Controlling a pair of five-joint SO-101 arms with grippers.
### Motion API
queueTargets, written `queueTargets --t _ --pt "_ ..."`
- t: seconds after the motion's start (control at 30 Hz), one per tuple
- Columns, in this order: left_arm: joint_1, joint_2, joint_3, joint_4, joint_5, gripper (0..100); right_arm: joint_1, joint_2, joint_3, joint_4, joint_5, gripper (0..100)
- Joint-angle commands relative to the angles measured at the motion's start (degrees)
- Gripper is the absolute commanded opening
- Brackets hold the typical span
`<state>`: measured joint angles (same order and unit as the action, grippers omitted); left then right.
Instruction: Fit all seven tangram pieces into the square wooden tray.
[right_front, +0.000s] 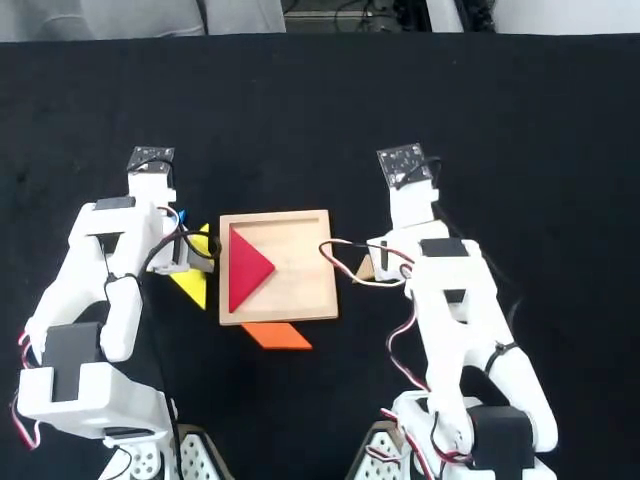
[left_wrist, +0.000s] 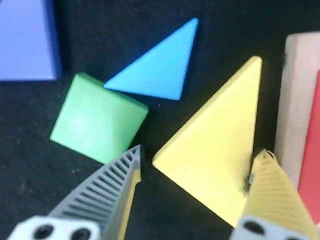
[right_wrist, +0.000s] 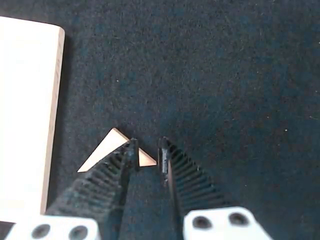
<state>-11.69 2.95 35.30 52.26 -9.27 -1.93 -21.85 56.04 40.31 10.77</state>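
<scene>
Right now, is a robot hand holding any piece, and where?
Left hand is open around the yellow triangle, not gripping. Right hand sits at a corner of the pale triangle; grip unclear.

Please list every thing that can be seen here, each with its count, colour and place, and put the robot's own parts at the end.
table: 1, black, under everything.
wooden tray: 1, light wood, mid-table between the arms.
red triangle: 1, red, inside the tray, on the left arm's side.
yellow triangle: 1, yellow, on the table beside the tray.
green square: 1, green, beside the yellow triangle.
blue triangle: 1, light blue, by the green square.
purple piece: 1, violet, cut by the frame; shape unclear.
orange parallelogram: 1, orange, outside the tray, by the edge nearest the arm bases.
small triangle: 1, pale tan, on the tray's right-arm side.
left gripper: 1, open, astride the yellow triangle.
right gripper: 1, over the small triangle.
</scene>
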Motion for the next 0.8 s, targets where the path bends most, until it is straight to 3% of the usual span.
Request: queueTargets --t 0.0,0.33,0.53,0.77 --pt "-0.1 -0.4 -1.9 -0.9 -2.4 34 0.8 -2.6 0.0 -1.0 0.0 7.5" --pt "0.8 -0.3 -1.9 -1.2 -2.5 33 0.8 -2.6 0.0 -1.0 0.0 7.5" --pt "2.2 -0.3 -0.7 -2.1 -7.9 33 0.8 -2.6 0.0 -1.0 0.0 7.5" --pt "3.5 -0.4 -0.3 -2.4 -8.1 33 0.8 -2.6 0.0 -1.0 0.0 7.5"
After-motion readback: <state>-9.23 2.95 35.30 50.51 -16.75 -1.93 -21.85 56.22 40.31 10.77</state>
